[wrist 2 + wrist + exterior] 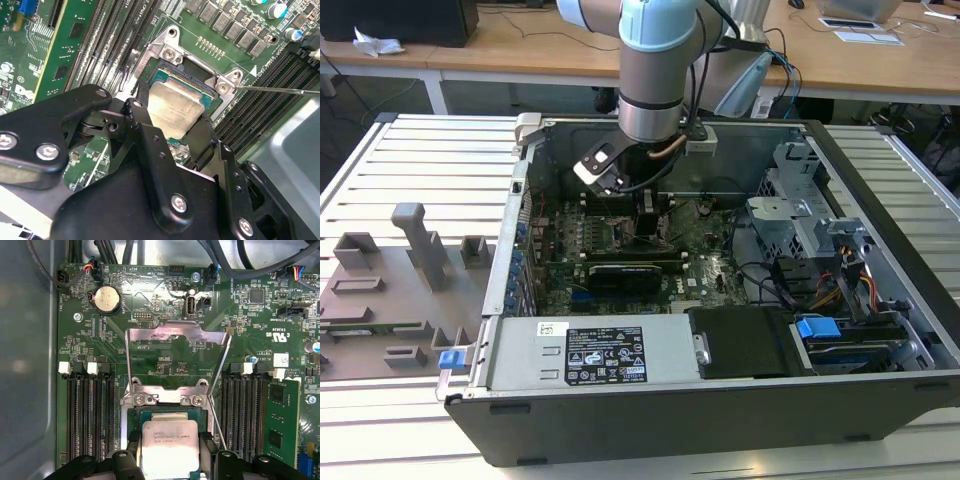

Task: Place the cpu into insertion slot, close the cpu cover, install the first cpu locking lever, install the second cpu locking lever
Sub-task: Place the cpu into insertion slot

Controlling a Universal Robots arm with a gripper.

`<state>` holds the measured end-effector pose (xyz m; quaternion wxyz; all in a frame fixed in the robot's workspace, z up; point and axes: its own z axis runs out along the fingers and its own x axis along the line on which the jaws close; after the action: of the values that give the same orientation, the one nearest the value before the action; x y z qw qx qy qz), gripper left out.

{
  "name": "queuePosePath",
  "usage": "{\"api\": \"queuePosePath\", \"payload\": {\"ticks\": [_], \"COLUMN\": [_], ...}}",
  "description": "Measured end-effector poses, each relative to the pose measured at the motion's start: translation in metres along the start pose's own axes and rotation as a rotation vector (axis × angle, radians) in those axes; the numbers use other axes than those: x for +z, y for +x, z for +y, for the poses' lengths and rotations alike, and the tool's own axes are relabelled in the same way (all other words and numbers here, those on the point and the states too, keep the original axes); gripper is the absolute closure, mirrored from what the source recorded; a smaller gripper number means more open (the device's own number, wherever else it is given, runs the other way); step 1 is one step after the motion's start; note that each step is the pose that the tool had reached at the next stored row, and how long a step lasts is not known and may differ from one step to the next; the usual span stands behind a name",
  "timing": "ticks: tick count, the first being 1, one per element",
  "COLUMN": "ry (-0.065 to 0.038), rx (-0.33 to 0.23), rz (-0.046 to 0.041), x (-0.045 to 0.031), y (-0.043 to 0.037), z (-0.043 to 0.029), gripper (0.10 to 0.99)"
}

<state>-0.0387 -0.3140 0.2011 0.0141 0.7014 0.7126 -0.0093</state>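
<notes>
Square cpu (169,442): dull silver-grey metal top, faintly scuffed. Window-frame cpu cover (177,336): thin bright bare metal, reflective. Green motherboard (240,315): glossy.

Flat square silver-grey cpu (170,447) sits level within the square grey-bordered insertion slot (160,413); seating undetermined. Thin silver-grey metal-frame cpu cover (176,335) stands raised open at the slot's hinge edge.

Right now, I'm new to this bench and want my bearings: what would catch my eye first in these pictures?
In the exterior view, the grey arm reaches down into an open computer case on the table. In the first wrist view, the claw grips the silver cpu right at the insertion slot, and the cpu cover stands flipped open next to it.
</notes>
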Motion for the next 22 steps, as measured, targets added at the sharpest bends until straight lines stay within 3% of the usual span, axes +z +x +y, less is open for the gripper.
{"api": "queuePosePath", "payload": {"ticks": [8,10,22], "ry": [0.000,0.000,0.000], "rx": [0.000,0.000,-0.007], "rz": [-0.0001,-0.0002,-0.0021], "x": [0.0019,0.0019,0.0014], "y": [0.0000,0.0000,-0.0001], "z": [0.0002,0.0002,0.0012], "gripper": [0.541,0.467,0.467]}}
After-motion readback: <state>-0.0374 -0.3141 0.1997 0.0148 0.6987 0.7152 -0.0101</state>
